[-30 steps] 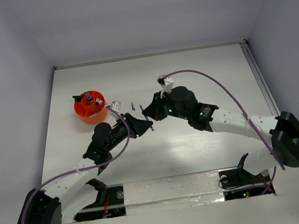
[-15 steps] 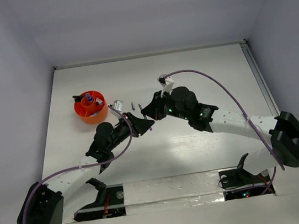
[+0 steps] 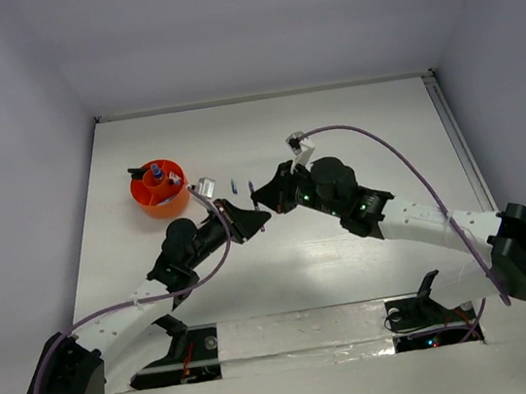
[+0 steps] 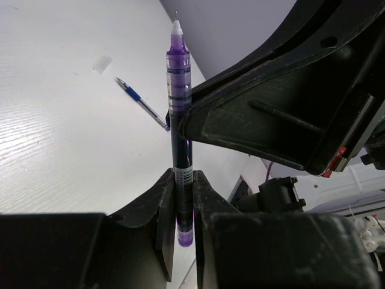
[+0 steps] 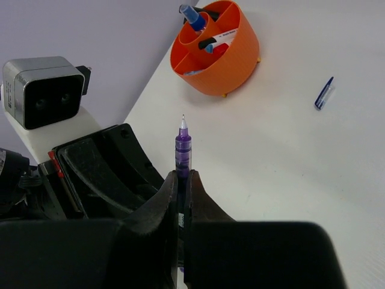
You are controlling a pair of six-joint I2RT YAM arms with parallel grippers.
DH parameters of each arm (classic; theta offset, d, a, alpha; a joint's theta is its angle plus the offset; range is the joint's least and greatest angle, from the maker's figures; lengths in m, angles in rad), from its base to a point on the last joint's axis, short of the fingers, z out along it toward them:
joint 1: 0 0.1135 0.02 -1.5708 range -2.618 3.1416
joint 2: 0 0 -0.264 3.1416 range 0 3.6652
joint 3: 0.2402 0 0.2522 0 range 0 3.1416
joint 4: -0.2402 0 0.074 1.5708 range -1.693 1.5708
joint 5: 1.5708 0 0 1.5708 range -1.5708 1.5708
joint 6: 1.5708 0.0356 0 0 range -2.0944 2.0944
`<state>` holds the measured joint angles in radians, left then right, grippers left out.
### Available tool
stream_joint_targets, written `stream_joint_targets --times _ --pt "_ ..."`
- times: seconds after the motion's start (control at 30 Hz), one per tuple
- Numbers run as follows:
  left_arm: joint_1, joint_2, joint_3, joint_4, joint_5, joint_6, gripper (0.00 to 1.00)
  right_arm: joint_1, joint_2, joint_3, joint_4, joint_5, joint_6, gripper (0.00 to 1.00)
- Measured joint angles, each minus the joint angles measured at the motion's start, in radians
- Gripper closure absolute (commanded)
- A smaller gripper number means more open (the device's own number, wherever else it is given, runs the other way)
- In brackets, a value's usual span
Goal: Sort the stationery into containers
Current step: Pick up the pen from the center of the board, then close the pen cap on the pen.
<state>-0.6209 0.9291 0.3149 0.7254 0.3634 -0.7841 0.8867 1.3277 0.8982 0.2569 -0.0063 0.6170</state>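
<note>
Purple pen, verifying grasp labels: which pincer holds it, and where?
Both: left pincer grips the purple pen at its rear end, right pincer at mid-barrel.

Premises: a robotics laboratory test cell. A white table [image 3: 330, 119] is boxed in by plain pale walls [image 3: 248, 23] on the left, far and right sides. The left arm [image 3: 132, 308] and right arm [image 3: 424, 223] are bolted at the near edge, with purple cables [image 3: 383, 146] exposed. A boxed camera [image 5: 42, 90] is mounted on one wrist.

A purple pen [image 4: 179, 90] with white tip and dark bands, orange cup [image 5: 231, 63], blue-capped bottle [image 5: 191, 15] inside the cup, blue pen [image 5: 324, 93] right of the cup, white table [image 5: 313, 180] with faint lines under the cup.
</note>
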Motion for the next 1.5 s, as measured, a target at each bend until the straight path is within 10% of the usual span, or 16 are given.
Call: stream_joint_targets --times 0.37,0.73,1.07,1.5 --pt "0.001 -0.037 0.000 -0.084 -0.031 0.083 1.00 -0.004 -0.045 -0.013 -0.092 0.079 -0.018 0.36" --pt "0.006 -0.040 0.000 -0.135 -0.049 0.172 1.00 -0.145 -0.175 -0.008 -0.287 0.158 -0.052 0.43" --pt "0.005 -0.058 0.000 -0.166 -0.060 0.256 1.00 -0.462 0.052 0.033 -0.541 0.151 -0.087 0.34" --pt "-0.024 -0.107 -0.011 -0.172 -0.095 0.309 1.00 -0.520 0.320 0.132 -0.550 0.155 -0.071 0.38"
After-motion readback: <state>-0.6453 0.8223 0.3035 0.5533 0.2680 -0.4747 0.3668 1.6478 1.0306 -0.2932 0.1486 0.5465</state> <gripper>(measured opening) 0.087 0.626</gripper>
